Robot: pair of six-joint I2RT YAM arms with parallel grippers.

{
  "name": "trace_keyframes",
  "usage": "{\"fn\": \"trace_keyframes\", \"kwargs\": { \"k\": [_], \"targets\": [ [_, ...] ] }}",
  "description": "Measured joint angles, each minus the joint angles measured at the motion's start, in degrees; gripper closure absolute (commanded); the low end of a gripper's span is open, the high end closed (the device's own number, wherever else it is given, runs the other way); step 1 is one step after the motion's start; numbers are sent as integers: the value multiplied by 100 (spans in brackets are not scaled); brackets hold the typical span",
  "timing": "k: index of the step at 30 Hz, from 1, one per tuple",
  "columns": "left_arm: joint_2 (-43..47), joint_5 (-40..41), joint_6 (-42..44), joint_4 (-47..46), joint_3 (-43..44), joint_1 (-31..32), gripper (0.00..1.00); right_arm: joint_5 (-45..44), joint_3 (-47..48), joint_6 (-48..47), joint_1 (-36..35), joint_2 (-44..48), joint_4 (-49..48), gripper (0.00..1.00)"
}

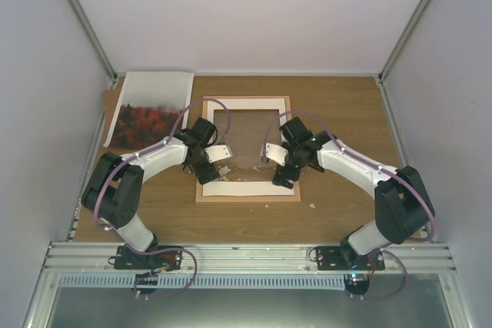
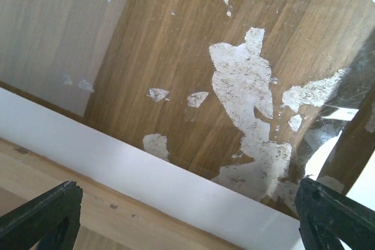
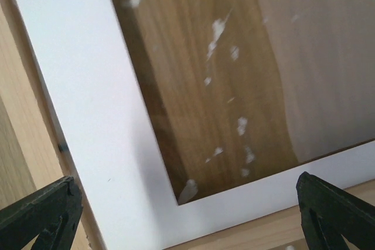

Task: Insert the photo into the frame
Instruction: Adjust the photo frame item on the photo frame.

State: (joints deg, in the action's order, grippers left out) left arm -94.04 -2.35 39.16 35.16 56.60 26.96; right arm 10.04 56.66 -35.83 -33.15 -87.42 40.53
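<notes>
White links (image 1: 157, 157), black joints (image 1: 115, 190), purple cables (image 1: 207, 100); left claw (image 2: 187, 218), right claw (image 3: 187, 215) dark-tipped.

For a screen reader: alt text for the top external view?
The left gripper and right gripper, both open, hover over the side rails of a light wooden picture frame flat on a brown table; a white-bordered red-orange photo lies far left.

The photo (image 1: 151, 110) lies face up at the far left, beside the wooden frame (image 1: 246, 99), flat mid-table

Left gripper (image 2: 186, 187) spread over frame (image 2: 117, 212) rail; pane (image 2: 176, 57) white-flecked, maybe scraps.
</notes>
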Motion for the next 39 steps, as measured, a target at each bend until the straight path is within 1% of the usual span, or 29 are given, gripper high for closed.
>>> {"fn": "trace_keyframes", "kwargs": {
  "k": [4, 10, 13, 16, 20, 22, 27, 34, 39],
  "targets": [
    [79, -85, -20, 149, 151, -15, 1, 313, 459, 133, 238, 44, 52, 0],
    [238, -826, -315, 387, 1064, -214, 1, 968, 1414, 492, 1187, -98, 103, 0],
    [289, -992, -555, 361, 1338, -450, 1, 1014, 2037, 855, 1545, -472, 15, 0],
    [144, -1060, -914, 291, 1825, -758, 1, 881, 2608, 1176, 1700, -1023, -271, 0],
    [-417, -1043, -1311, -76, 2559, -1036, 1, 518, 3571, 1493, 1781, -2044, -522, 0],
    [-721, -1001, -1471, -269, 2793, -1121, 1, 289, 3998, 1606, 1814, -2551, -675, 0],
    [-1679, -802, -1803, -555, 3510, -1185, 1, -289, 4640, 1770, 1902, -3556, -960, 0],
    [-3001, -378, -2190, -844, 4684, -1187, 1, -693, 5189, 1917, 1956, -4240, -1255, 0],
    [-3657, -129, -2319, -894, 5401, -1191, 1, -820, 5788, 1945, 1956, -4664, -1458, 0]
  ]
}}
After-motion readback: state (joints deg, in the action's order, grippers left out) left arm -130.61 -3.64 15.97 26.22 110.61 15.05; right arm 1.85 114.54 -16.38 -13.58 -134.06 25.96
